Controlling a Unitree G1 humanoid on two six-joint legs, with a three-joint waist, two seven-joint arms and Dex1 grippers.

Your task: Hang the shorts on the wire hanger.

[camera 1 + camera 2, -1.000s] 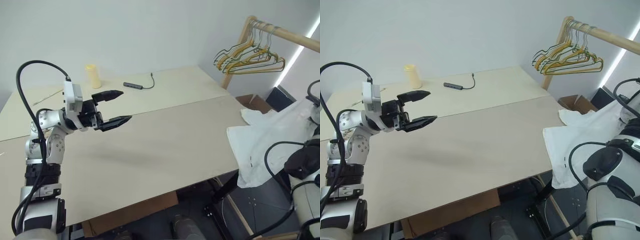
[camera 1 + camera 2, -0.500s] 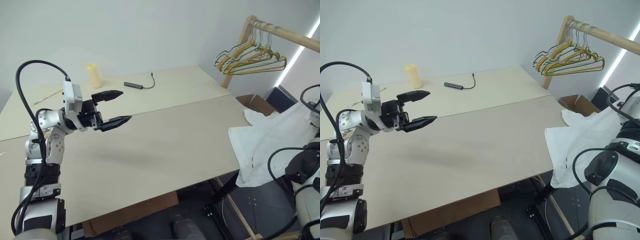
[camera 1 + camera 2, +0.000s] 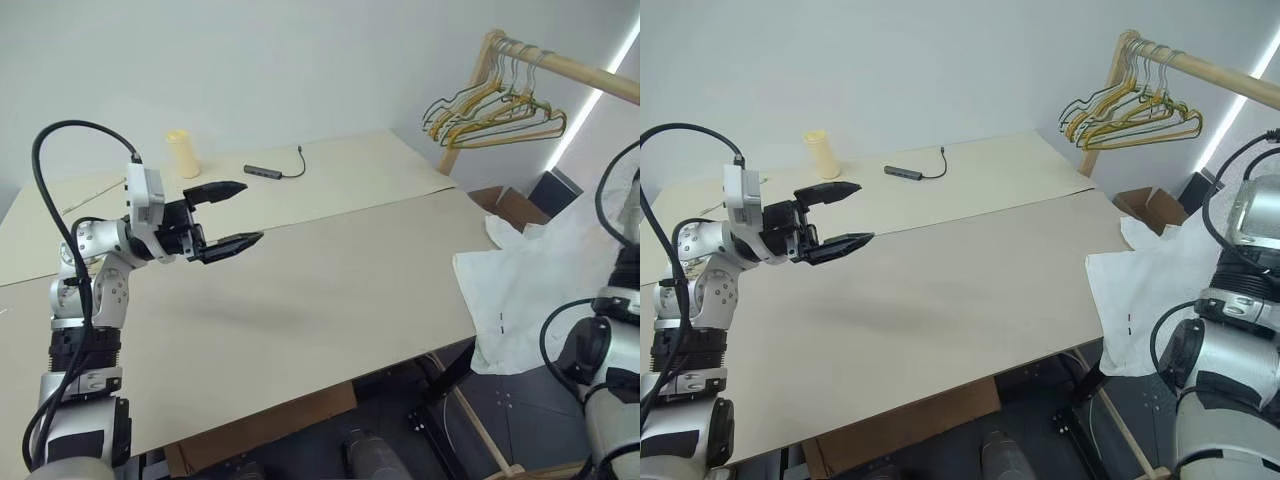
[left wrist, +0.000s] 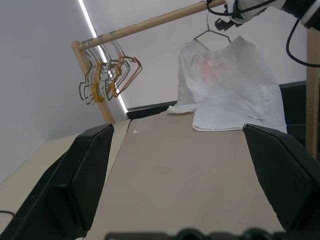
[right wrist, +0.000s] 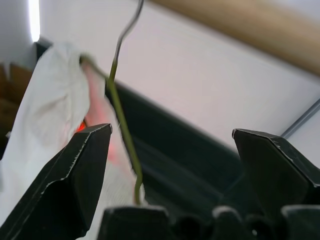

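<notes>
My right gripper (image 5: 170,175) stands wide and empty, the thin olive wire hanger (image 5: 122,127) between its jaws, white soft shorts (image 4: 227,87) draped on it. Any sideways nudge could unhook them. My left gripper (image 3: 232,215) gapes empty.

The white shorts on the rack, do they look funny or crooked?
A little. The large white fabric shorts hang from the thin dark wire hanger on the wooden rail, but they are bunched and lopsided, and their lower part drapes onto the corner of the beige table instead of hanging free.
</notes>
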